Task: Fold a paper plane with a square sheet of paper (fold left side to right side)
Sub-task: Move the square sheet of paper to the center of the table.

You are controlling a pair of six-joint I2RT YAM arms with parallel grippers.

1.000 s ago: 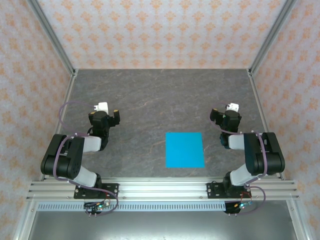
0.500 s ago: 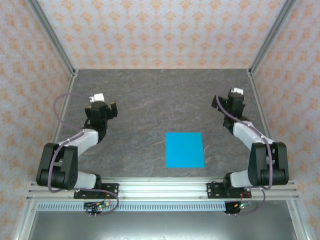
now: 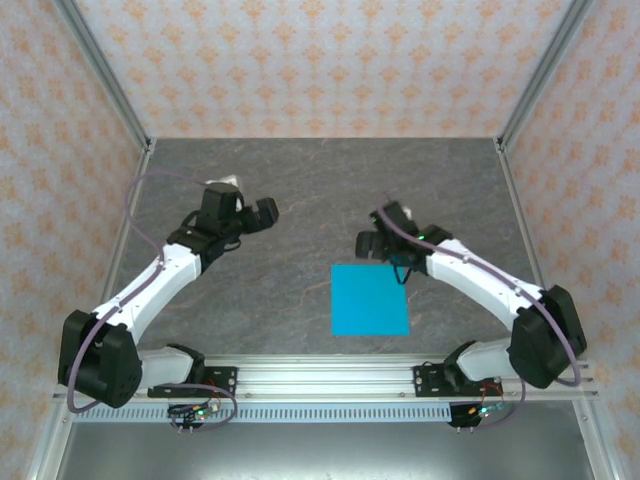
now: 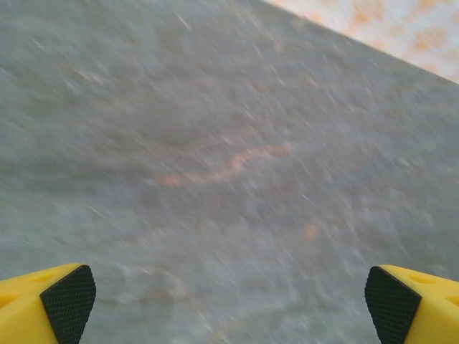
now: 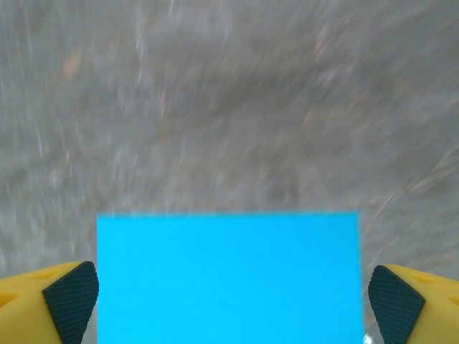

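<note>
The square sheet of paper (image 3: 369, 299) is bright cyan-blue and lies flat on the dark stone-look table, right of centre and near the front. I see no crease in it. My right gripper (image 3: 372, 243) hovers open just past the sheet's far edge. In the right wrist view the sheet (image 5: 228, 279) spans nearly the whole gap between the yellow fingers (image 5: 68, 297) of the right gripper (image 5: 233, 301). My left gripper (image 3: 263, 212) is open over bare table, well left of the sheet. In its wrist view the left gripper (image 4: 229, 304) has nothing between its fingertips (image 4: 68, 301). The paper plane is out of view.
The table (image 3: 300, 190) is walled by patterned panels at the back and both sides, with metal posts (image 3: 100, 75) at the corners. An aluminium rail (image 3: 320, 378) carrying both arm bases runs along the front edge.
Both arms have stretched out from their folded poses. The right gripper swung inward to the sheet's far edge. The left gripper moved right toward the table's middle. The sheet has not moved.
</note>
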